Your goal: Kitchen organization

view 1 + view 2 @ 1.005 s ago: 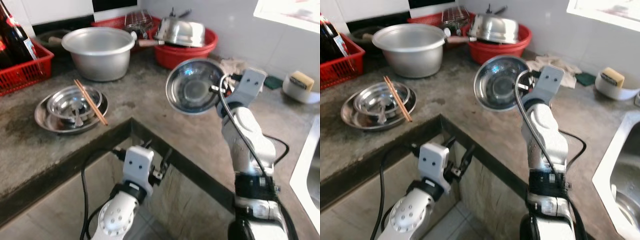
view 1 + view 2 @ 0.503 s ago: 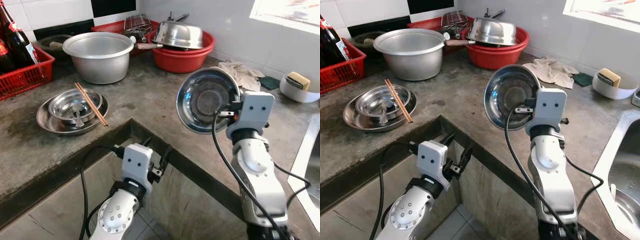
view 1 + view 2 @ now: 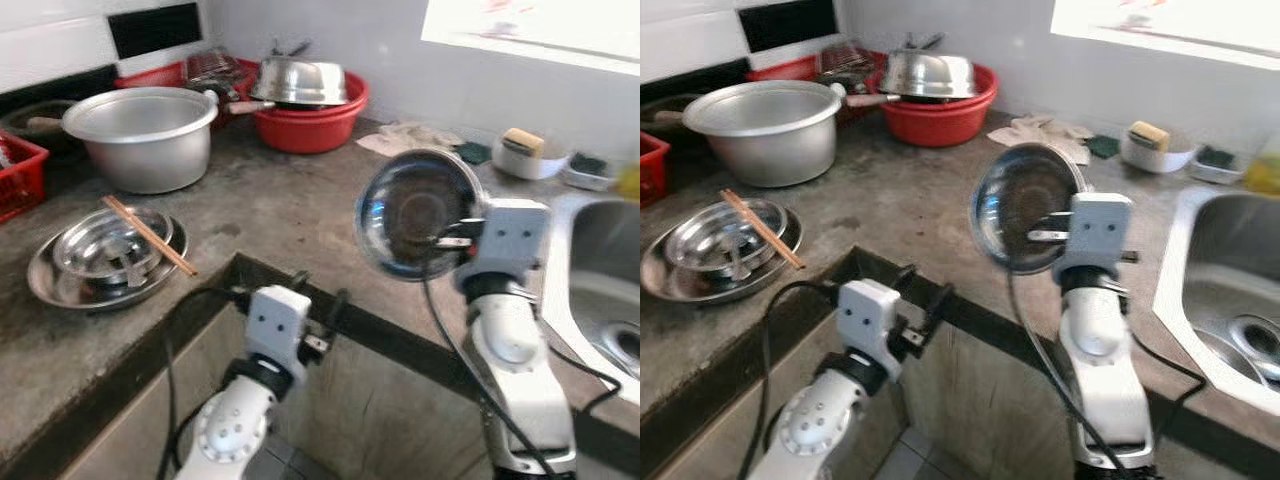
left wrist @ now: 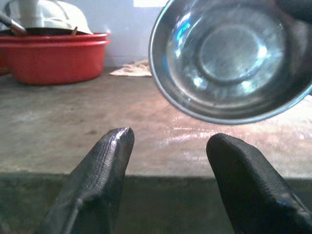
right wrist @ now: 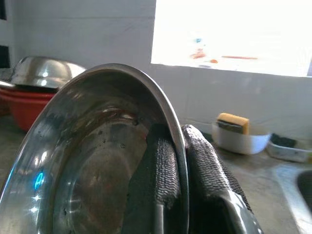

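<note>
A stack of shallow steel dishes [image 3: 100,268] is seen at the far left of the counter [image 3: 290,215], with a pair of wooden chopsticks [image 3: 147,234] laid across it. Behind it stands a wide, matte aluminium pot [image 3: 140,135], and further back a red plastic basin [image 3: 305,115] holding an upturned steel bowl.

The left gripper [image 3: 318,310] is held low, about level with the counter's dark front edge. Its two black, ribbed fingers are spread apart and nothing is held between them.

Right of centre, the steel bowl [image 3: 420,212] is held up on edge above the counter by the right gripper [image 5: 179,165]. Its fingers are closed on the thin rim, one pad inside and one outside. The bowl is round, polished and mirror-like; faint brownish marks are visible on its inner face in the right wrist view.

At the far right lies the steel sink [image 3: 600,290], with a sponge in a white dish [image 3: 522,155] behind it. The bowl is judged to be headed for the sink. Since a pinch on a smooth rim is liable to slip, the wrist should be kept steady, and the bowl lowered to the basin floor before release.
</note>
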